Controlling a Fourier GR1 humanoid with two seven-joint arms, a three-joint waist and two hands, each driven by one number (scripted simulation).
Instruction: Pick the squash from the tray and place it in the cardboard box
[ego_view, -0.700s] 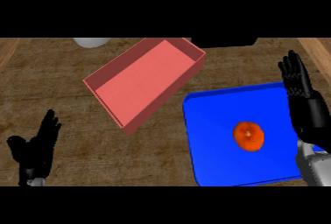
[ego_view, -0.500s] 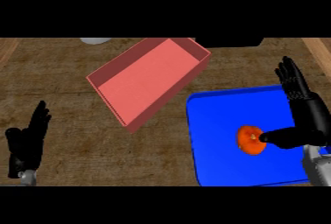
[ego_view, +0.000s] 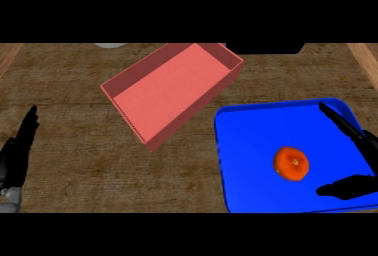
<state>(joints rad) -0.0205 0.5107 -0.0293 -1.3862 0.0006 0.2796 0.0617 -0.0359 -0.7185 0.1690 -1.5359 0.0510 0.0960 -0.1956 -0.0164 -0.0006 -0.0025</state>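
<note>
Fingers (ego_view: 341, 121) of my right hand (ego_view: 351, 186) are straight and spread over the right rim of the blue tray (ego_view: 225, 165), with the thumb stretched out low across the tray floor. They hold nothing. Half a second ago the thumb tip was right against the squash (ego_view: 292, 163); now it lies apart from it, down and to the right. The squash has stayed on the tray, right of centre, with bare blue floor all round it.

Up and left of the tray sits the cardboard box (ego_view: 173, 92), set slantwise with its open side up. One long wall runs just beside the tray's upper left corner; I cannot tell whether they touch. Between the box and the left edge is a broad stretch of bare table (ego_view: 74, 165). My left hand (ego_view: 16, 155) rests at that edge, open with fingers up, closer to the edge than before.
</note>
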